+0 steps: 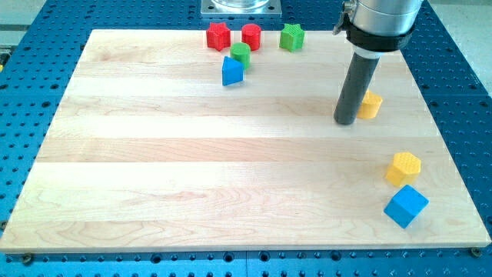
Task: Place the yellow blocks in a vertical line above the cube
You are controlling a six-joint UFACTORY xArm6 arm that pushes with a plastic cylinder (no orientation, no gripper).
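A blue cube (pixel 405 205) lies near the board's bottom right corner. A yellow hexagonal block (pixel 403 168) sits just above it, almost touching. A second yellow block (pixel 371 105) lies higher up at the right, partly hidden behind my rod, so its shape is unclear. My tip (pixel 345 121) rests on the board right at this block's left side, touching or nearly touching it.
Near the top edge lie a red star block (pixel 218 35), a red round block (pixel 251 35) and a green star block (pixel 291 36). A green round block (pixel 241 53) sits above a blue wedge-like block (pixel 231 71). The wooden board (pixel 154 169) lies on a blue perforated table.
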